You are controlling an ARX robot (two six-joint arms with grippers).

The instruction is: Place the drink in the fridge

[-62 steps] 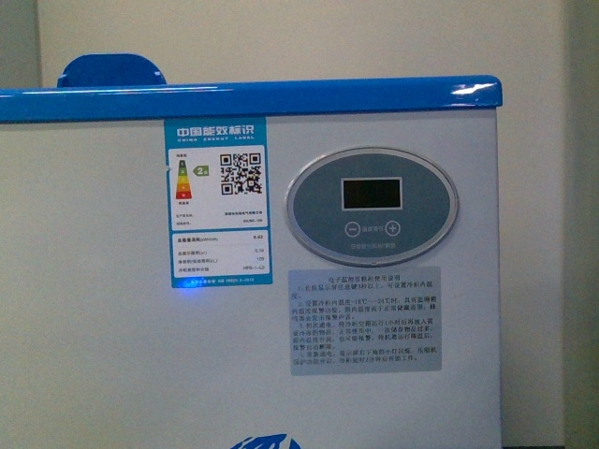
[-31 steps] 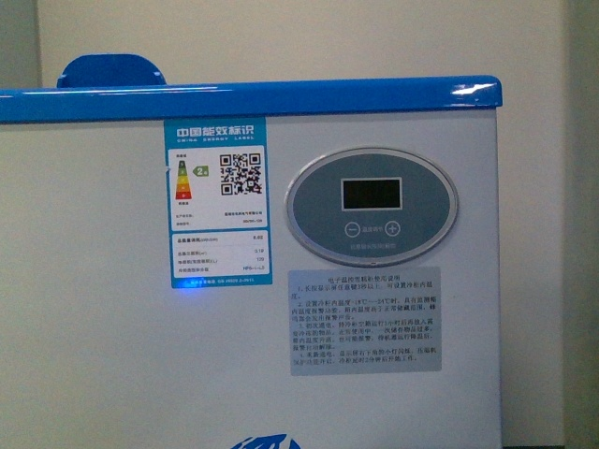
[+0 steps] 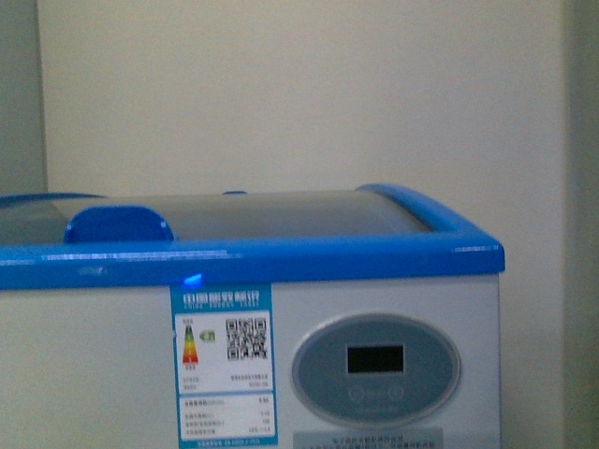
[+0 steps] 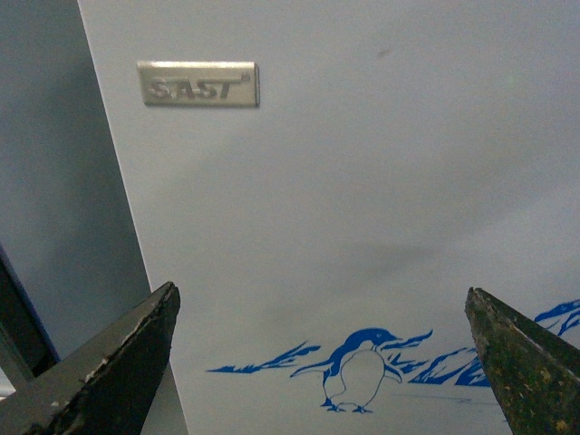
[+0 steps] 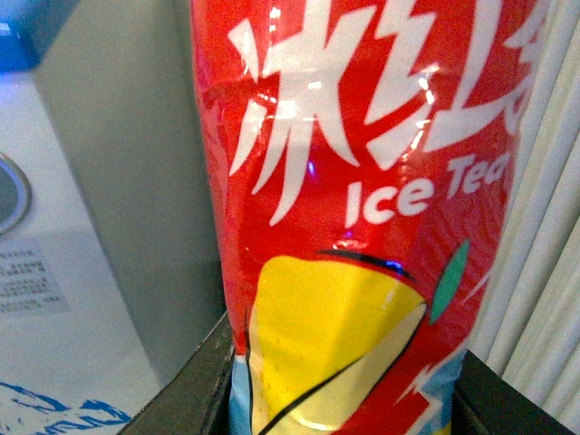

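Right now the right pincer [image 5: 344, 399] is clenched on the drink [image 5: 362, 163], which sits outside the fridge [image 3: 281, 254], close by its corner. The left pincer [image 4: 319, 292] is spread wide and empty, facing the fridge's white wall above the penguin decal [image 4: 358, 381].

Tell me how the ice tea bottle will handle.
The ice tea bottle wears a glossy, glare-streaked film label, so it may slip in the right pincer. Its rounded body would probably roll if laid down. Fill level is hidden, so weight is unclear.
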